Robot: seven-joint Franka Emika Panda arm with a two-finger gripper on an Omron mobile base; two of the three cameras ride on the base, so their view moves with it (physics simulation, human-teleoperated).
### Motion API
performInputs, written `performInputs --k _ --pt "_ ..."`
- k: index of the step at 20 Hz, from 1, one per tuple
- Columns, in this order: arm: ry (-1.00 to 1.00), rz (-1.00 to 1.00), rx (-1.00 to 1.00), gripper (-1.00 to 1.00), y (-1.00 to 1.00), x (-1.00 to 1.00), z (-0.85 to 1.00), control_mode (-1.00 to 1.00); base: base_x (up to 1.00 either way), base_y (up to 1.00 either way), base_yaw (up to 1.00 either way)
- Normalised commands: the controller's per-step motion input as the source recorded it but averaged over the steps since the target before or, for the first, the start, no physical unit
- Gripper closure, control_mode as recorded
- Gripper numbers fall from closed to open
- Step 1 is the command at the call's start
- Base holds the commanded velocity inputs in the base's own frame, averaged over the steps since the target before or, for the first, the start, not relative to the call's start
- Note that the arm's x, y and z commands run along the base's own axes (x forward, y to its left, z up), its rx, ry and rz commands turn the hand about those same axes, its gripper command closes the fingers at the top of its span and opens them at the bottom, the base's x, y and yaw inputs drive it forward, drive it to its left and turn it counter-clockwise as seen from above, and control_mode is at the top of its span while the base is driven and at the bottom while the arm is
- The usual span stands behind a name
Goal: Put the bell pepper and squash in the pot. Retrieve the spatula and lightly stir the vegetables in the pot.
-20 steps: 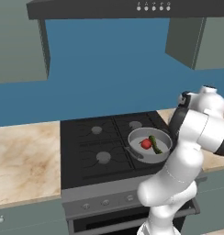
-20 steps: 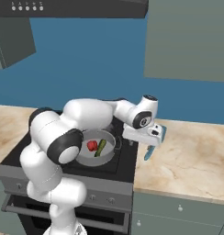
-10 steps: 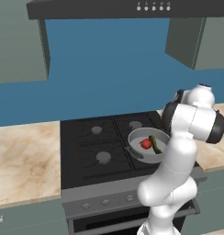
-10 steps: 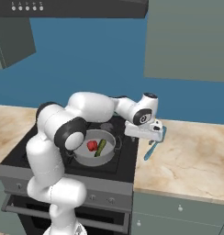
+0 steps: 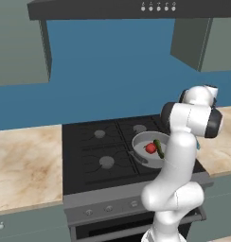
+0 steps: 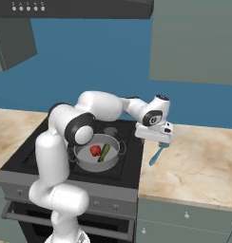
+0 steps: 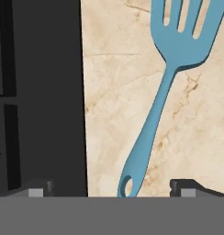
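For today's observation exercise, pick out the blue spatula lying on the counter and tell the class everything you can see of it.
The teal-blue spatula looks like smooth plastic, moulded in one piece: a long slim handle with a hanging hole at its end, widening into a flat head cut by long slots. It lies flat on the beige marbled stone counter, just right of the black stove, apart from its edge. In the hand view its handle end sits between the open pincer tips; nothing grips it. The right base view shows the pincer above it.

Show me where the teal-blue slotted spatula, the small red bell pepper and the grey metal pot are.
teal-blue slotted spatula (image 7: pixel 153 121): hand view, middle of handle.
small red bell pepper (image 6: pixel 95 151): right base view, its top.
grey metal pot (image 6: pixel 84 163): right base view, outer front wall.
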Motion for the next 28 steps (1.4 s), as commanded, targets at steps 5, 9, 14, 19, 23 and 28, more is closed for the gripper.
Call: performInputs --k 5,9,14,19,23,28 --pt "0.01 -0.12 0.0 -1.0 0.0 -0.21 -0.13 -1.0 0.0 0.0 0.0" --pt "0.0 -0.05 0.0 -1.0 -0.05 -0.29 0.0 -1.0 0.0 0.0 0.0" --pt "0.0 -0.03 0.0 -1.0 -0.01 -0.06 -0.11 -1.0 0.0 0.0 0.0" --pt "0.0 -0.03 0.0 -1.0 -0.04 0.07 -0.4 -1.0 0.0 0.0 0.0" --pt "0.0 -0.06 0.0 -1.0 -0.18 0.08 -0.37 -1.0 0.0 0.0 0.0" --pt "0.0 -0.05 0.0 -1.0 -0.07 0.07 -0.02 -1.0 0.0 0.0 0.0"
